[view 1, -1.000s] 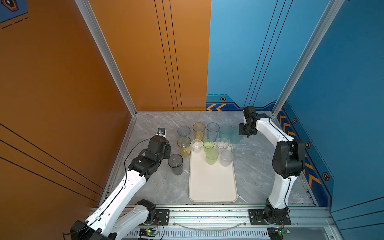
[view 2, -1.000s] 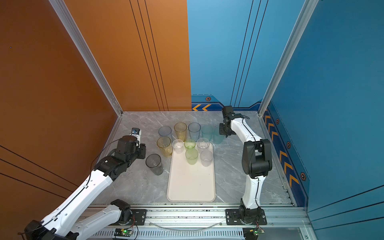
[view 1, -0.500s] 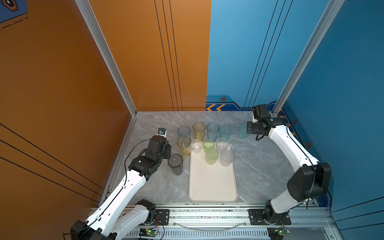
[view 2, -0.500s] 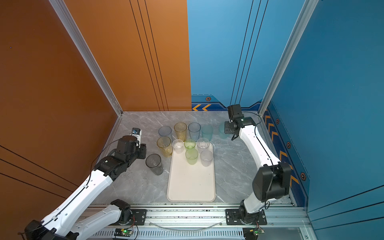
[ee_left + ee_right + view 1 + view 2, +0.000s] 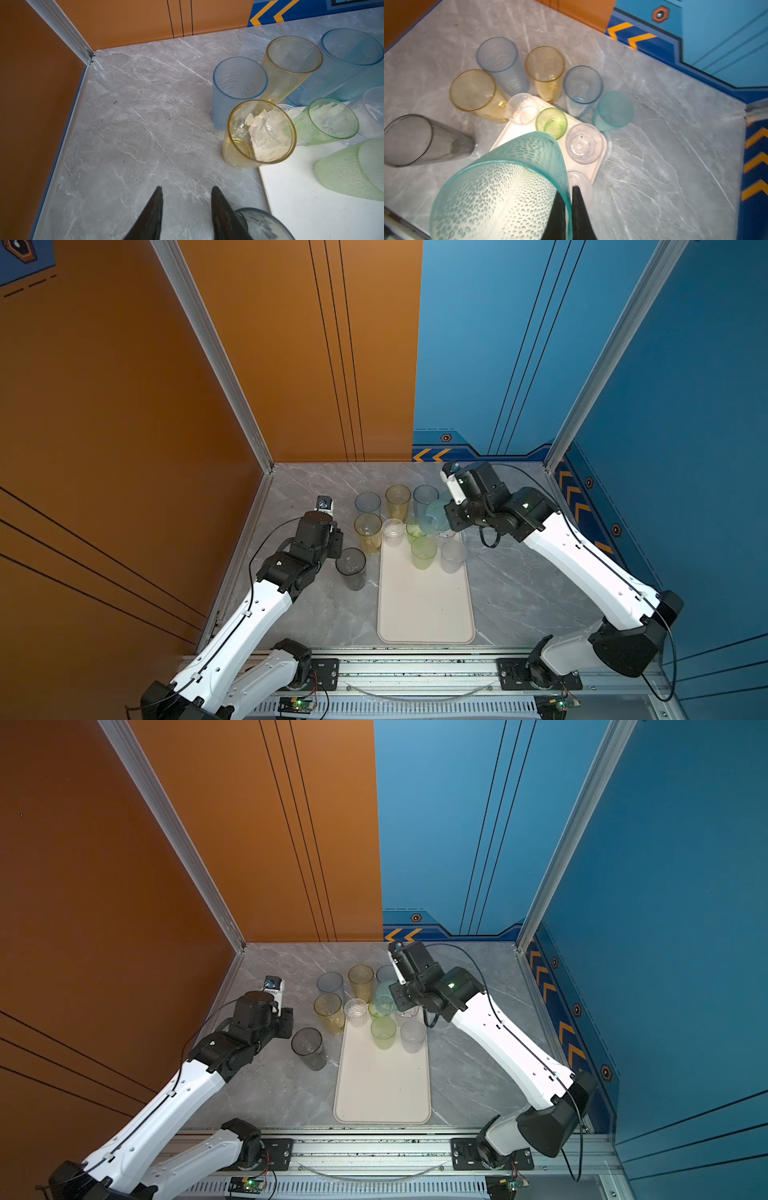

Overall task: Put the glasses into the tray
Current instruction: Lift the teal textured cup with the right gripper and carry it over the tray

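Crowding the far end of the tray (image 5: 424,605) are five tumblers: a short clear one (image 5: 392,531), a small green one (image 5: 415,529), another clear one (image 5: 583,143), a textured green one (image 5: 424,551) and a frosted one (image 5: 454,556). The near part of the tray is bare. Off the tray on the grey marble table (image 5: 519,593) stand a smoky grey tumbler (image 5: 351,568), a yellow tumbler (image 5: 368,533), a pale blue tumbler (image 5: 367,504), a tall yellow tumbler (image 5: 397,499), a tall blue tumbler (image 5: 425,497) and a plain teal tumbler (image 5: 612,110) just past the tray's far corner.

The right gripper (image 5: 566,191) is clamped on the rim of a textured teal tumbler (image 5: 500,187), one of its fingers (image 5: 579,207) outside the wall and the other inside. That tumbler hangs tilted above the tray's crowded far end, over the small green and clear ones; whether it touches them cannot be told.

The left gripper (image 5: 187,188) hovers over bare marble with its fingers parted and nothing between them. The smoky grey tumbler stands just beside one finger, outside the gap.
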